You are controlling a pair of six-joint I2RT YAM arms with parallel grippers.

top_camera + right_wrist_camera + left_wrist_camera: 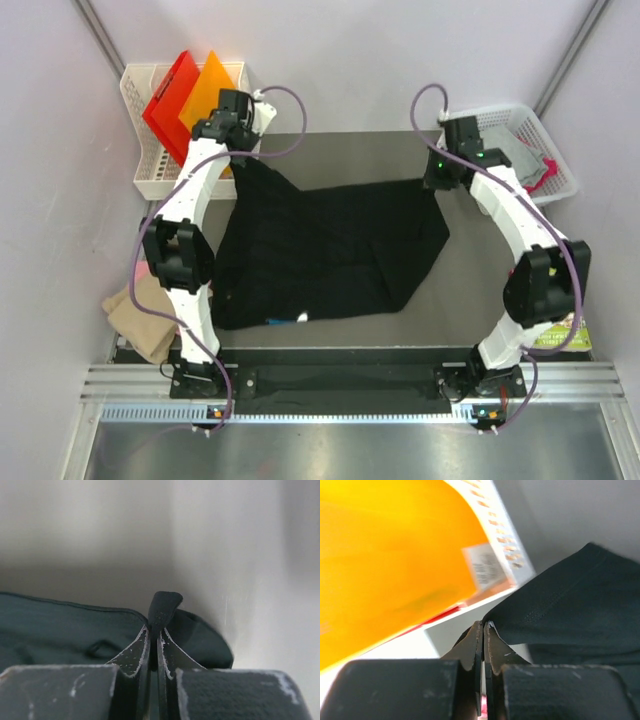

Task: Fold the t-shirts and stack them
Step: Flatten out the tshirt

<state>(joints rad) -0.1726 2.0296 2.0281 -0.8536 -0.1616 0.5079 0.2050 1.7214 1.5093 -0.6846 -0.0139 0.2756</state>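
Looking down from above, the black cotton t-shirt (330, 250) is lying spread across the grey table top (470, 290) with its two far corners drawn up. The left gripper (238, 160) is holding the far-left corner, just beside the white plastic basket (145, 170) that carries a stiff red folder (168, 100) and an orange folder (210, 90). The right gripper (437, 183) is holding the far-right corner, near a second white basket (562, 170) of grey and pink cloth (520, 155). A crumpled tan cloth shirt (140, 318) is sitting at the near-left edge, outside the left arm.

That view is hiding both sets of fingertips under the wrists; the wrist cameras are showing the grips. On the left wrist camera, the left gripper (483, 627) is pressed together with the black shirt's (570, 605) hem nipped at its tips. The orange folder (395, 555) is filling the upper left as a blur, and the label on the basket wall (505, 540) is unreadable. On the right wrist camera, the right gripper (154, 630) is clamped on a small fold of the dark shirt (60, 635), which is poking up above the tips against a pale, blurred wall.

A white and blue speck at the black shirt's near hem is too small to make out. A green-covered book (560, 335) is mostly hidden under the right arm's elbow.
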